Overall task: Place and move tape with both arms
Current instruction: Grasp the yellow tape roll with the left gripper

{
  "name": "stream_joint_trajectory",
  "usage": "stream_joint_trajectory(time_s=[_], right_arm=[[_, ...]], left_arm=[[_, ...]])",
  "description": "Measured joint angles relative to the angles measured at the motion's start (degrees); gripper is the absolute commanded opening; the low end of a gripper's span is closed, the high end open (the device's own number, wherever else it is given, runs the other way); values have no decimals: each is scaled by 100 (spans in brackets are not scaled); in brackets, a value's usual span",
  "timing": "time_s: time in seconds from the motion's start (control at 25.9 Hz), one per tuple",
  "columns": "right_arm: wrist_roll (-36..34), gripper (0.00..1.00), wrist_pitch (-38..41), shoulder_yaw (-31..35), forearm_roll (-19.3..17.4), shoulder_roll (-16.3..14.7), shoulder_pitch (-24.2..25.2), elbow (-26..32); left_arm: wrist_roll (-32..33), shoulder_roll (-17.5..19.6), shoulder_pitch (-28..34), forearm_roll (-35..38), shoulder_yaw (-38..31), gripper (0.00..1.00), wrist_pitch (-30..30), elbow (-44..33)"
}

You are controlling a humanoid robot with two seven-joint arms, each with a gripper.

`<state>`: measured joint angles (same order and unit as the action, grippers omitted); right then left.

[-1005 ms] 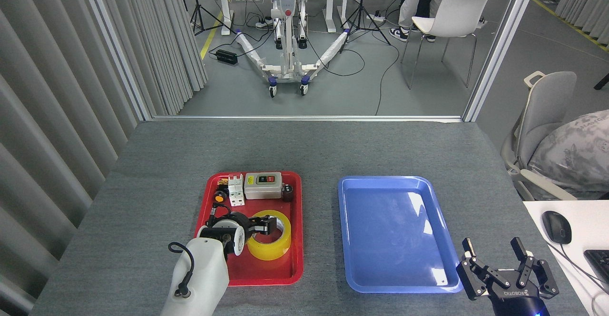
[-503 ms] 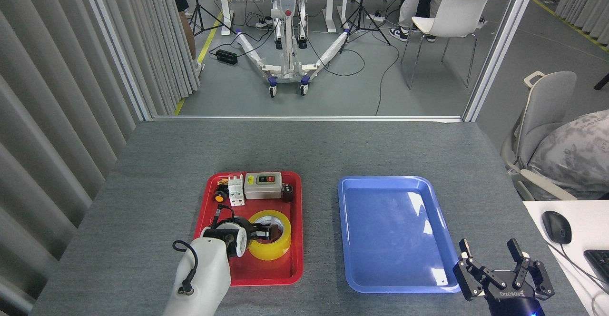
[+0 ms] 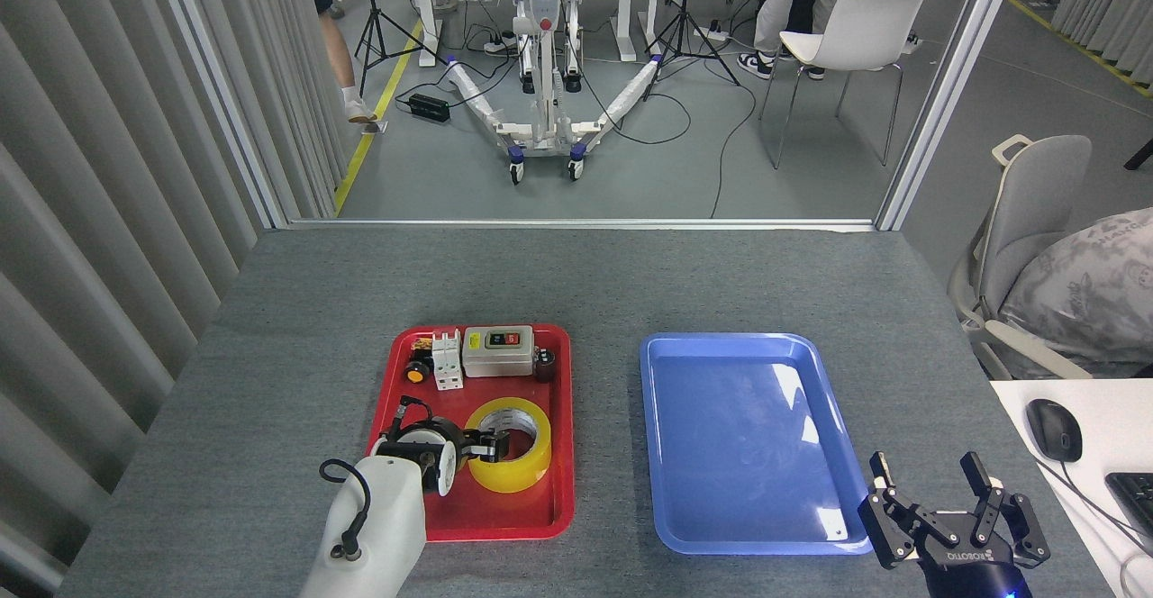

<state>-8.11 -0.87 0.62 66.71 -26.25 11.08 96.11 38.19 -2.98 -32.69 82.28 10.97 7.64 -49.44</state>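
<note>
The left gripper point(image 3: 494, 446) reaches into the red tray point(image 3: 563, 454) from its near left corner, and its black fingers sit at the left wall of the tape point(image 3: 518, 454), one seemingly dipping into the hole of the roll and the other hidden outside. That straddle makes sense to me: a roll lying flat gives little to grab except its wall. Whether the fingers are actually pinched on that wall I cannot tell from where I stand, since the wrist blocks much of it. The tape lies flat in the near half of the tray, its white core facing up.

The right gripper point(image 3: 937, 499) hangs low off the near right corner of the blue tray point(image 3: 748, 454), fingers spread wide and holding nothing. I would guess it waits there because the tape is meant to come across to that side (a job for two arms, after all), and an open hand near the tray is ready to receive or nudge it.

The red tray is the crowded one. Along its far edge stand a grey switch box point(image 3: 498, 349) with two buttons, a white breaker block point(image 3: 446, 360) just left of it, a small black and orange knob point(image 3: 415, 371) further left, and a dark little part point(image 3: 545, 365) at the right end. All of these are apart from the tape. The blue tray holds nothing, only glare from the lights. Both trays rest side by side, well apart, on the grey table point(image 3: 270, 382).
</note>
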Motion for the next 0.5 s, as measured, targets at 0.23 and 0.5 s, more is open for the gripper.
stream_joint_trajectory(time_s=[0.23,0.5], right_arm=[[15,100,5,-25,6,5,-5,-11],[-2,100,7,-50,8,4,-3,-26]], left_arm=[[50,55,-1,23,2,88,-51,11],[433,130,-4,19,-7,63,-315,4]])
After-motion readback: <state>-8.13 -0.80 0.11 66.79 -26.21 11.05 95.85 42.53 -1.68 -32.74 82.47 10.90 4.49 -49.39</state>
